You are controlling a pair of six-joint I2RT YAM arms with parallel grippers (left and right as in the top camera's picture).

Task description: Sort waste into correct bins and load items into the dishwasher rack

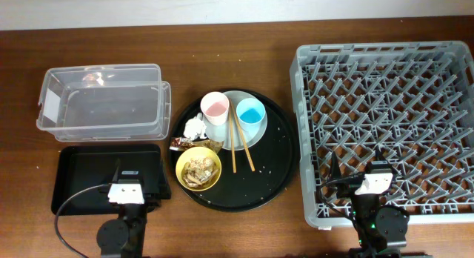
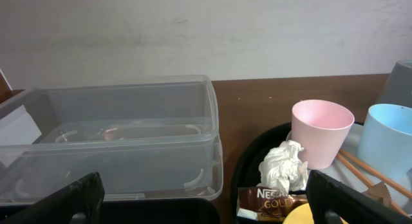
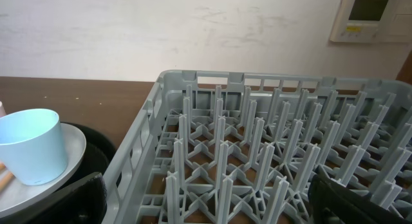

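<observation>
Nothing is being carried yet: the left tool (image 1: 126, 176) is hovering wide open and empty over the black bin (image 1: 89, 169), and the right tool (image 1: 359, 169) is hanging equally open and empty over the 7 o'clock corner of the rack (image 1: 385, 80). All the task's things are sitting on the round tray (image 1: 285, 165) between them. The pink cup (image 1: 215, 106) is standing at 11 o'clock and the blue cup (image 1: 251, 112) at 1 o'clock, both on the plate (image 1: 255, 137), with the chopsticks (image 1: 237, 143) crossing from the plate toward 6 o'clock. The bowl (image 1: 198, 169) is holding the scraps (image 1: 200, 167) at 8 o'clock. The tissue (image 1: 195, 127) is lying at 10 o'clock, touching the pink cup's foot, and the wrapper (image 1: 181, 144) is lying at 9 o'clock, possibly overhanging the rim, though the view is too coarse to be sure. The sensible opening is probably the left arm taking the loose waste, since it is nearest. The tissue is asking for a straight descent with one finger sliding between it and the pink cup, so the cup is not getting nudged; pinching low on the crumple is giving the surest hold. The clear tub (image 1: 104, 102) is waiting at 9 o'clock from the tray on the surface (image 1: 222, 35), a short carry. The wrapper is lying flat, so gripping a raised crinkle is looking safer than scraping.
</observation>
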